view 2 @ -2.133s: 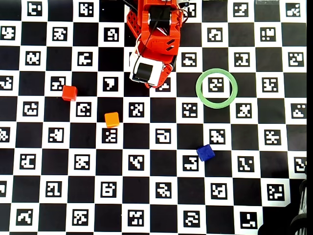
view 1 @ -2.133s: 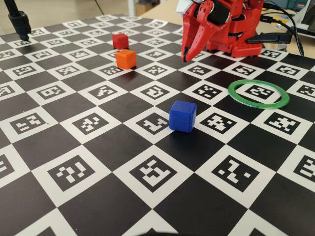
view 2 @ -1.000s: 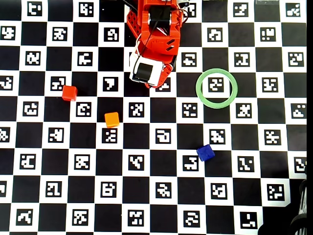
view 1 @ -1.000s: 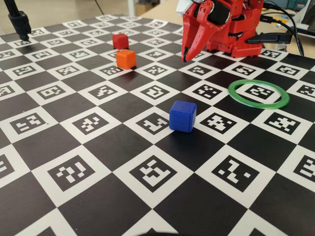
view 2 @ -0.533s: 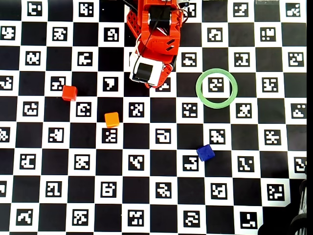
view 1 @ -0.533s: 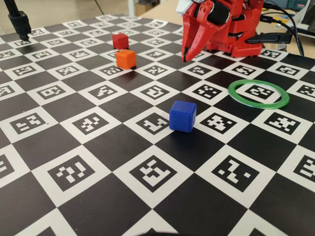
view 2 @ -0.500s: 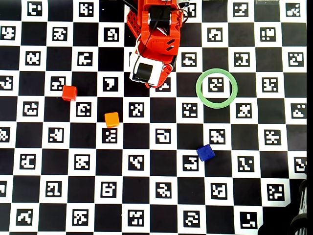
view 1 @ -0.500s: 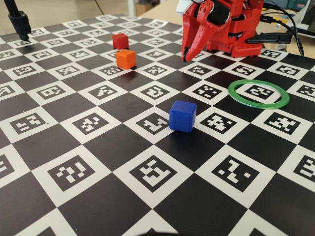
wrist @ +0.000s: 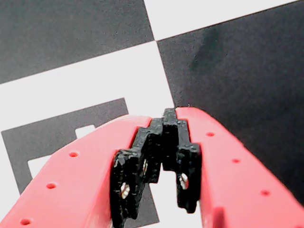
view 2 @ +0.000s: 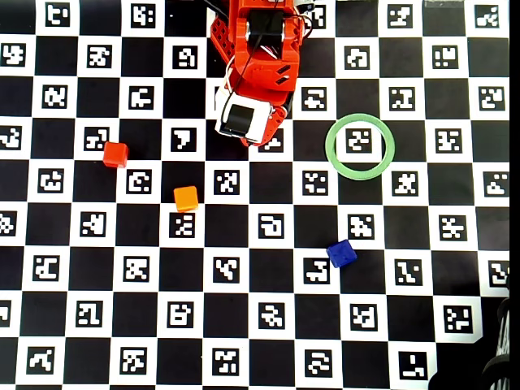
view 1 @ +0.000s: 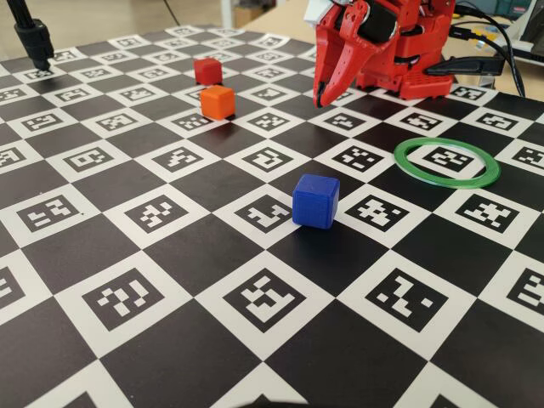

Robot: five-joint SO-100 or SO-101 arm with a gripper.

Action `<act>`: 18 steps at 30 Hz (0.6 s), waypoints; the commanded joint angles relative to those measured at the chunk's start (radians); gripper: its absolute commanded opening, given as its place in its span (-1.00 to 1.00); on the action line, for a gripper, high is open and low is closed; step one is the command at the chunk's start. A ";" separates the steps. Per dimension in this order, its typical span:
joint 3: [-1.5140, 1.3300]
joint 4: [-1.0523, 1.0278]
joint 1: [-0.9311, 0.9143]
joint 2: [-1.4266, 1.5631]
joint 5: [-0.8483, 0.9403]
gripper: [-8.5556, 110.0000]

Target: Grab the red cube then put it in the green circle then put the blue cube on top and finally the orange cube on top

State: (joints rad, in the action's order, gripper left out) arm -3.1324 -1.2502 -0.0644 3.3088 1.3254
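The red cube point(view 1: 206, 70) point(view 2: 115, 153) sits at the far left of the board. The orange cube point(view 1: 218, 101) point(view 2: 186, 198) sits just in front of it. The blue cube point(view 1: 315, 201) point(view 2: 341, 253) sits alone nearer the middle. The green circle point(view 1: 398, 158) point(view 2: 328, 146) lies flat at the right with nothing in it. My gripper point(view 1: 321, 100) point(wrist: 166, 114) is shut and empty. It points down just above the board near the arm's base point(view 2: 260, 65), between the cubes on the left and the ring. The wrist view shows only board squares under the tips.
The board point(view 1: 170, 255) is a black-and-white checker mat with printed markers. A black stand point(view 1: 34, 38) rises at the far left corner. Cables point(view 1: 493, 42) lie behind the arm at the right. A dark object point(view 2: 500, 370) sits at the overhead view's bottom right corner.
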 commanded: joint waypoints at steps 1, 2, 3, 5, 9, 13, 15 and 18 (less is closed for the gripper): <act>-0.048 -0.084 -0.006 0.049 0.006 -0.94; -0.048 -0.084 -0.006 0.049 0.006 -0.94; -0.048 -0.084 -0.006 0.049 0.006 -0.94; -0.048 -0.084 -0.005 0.049 0.011 -0.94; -0.048 -0.086 0.037 0.051 0.009 -0.94; -0.048 -0.066 0.034 0.051 0.031 -0.95; -0.048 -0.032 0.034 0.044 0.000 -0.95; -0.008 0.071 0.034 -0.043 -0.078 -0.95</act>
State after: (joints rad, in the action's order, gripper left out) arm -3.1309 -1.2333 -0.0399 3.3073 1.3085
